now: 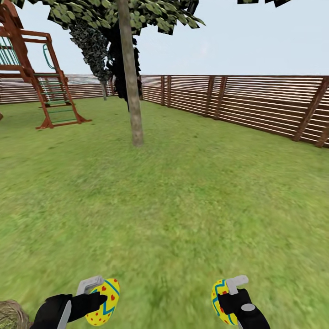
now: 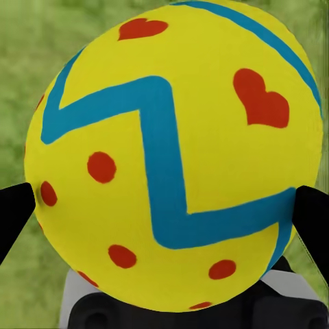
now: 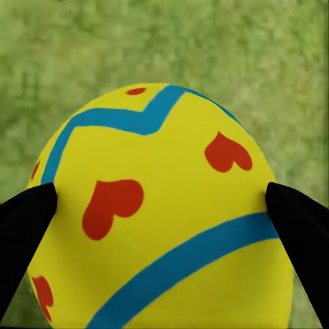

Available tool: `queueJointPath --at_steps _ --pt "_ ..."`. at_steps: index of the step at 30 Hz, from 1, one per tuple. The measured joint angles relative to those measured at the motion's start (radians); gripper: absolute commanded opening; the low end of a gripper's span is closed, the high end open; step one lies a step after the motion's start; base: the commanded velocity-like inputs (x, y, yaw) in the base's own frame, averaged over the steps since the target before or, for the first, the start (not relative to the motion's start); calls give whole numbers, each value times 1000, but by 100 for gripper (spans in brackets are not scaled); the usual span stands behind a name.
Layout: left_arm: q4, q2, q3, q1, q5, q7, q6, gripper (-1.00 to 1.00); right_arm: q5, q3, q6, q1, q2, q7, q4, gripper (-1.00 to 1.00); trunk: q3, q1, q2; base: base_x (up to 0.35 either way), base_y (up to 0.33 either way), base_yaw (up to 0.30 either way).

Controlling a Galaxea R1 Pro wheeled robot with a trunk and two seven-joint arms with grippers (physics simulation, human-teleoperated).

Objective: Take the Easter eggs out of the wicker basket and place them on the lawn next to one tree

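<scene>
Green mottled lawn spreads across the frame to a brown slatted fence at upper right. A pale tree trunk rises at upper centre, open grass before it; a wooden playset stands upper left. At lower left, the wicker basket edge. Left gripper fingers clamp one Easter egg; right gripper fingers clamp another egg. Both eggs look smooth, rigid, probably light and slippery, held across their middles.

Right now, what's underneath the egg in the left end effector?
Blurred lawn lies below the egg held by the left end effector. The patch straight beneath it is covered by the egg.
</scene>
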Motion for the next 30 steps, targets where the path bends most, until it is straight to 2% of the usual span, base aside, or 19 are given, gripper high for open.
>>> queueJointPath --at_steps 14,20,30 --pt "1 0 0 0 0 0 0 -100 -3 0 -1 0 -1 1 0 -100 0 0 0 265 -239 57" --pt "1 0 0 0 1 0 0 -100 -3 -1 -1 0 -1 0 0 -100 0 0 0 265 -239 168" --pt "-1 2 1 0 3 -2 0 -100 -4 -1 -1 0 -5 1 -2 -100 0 0 0 265 -236 4"
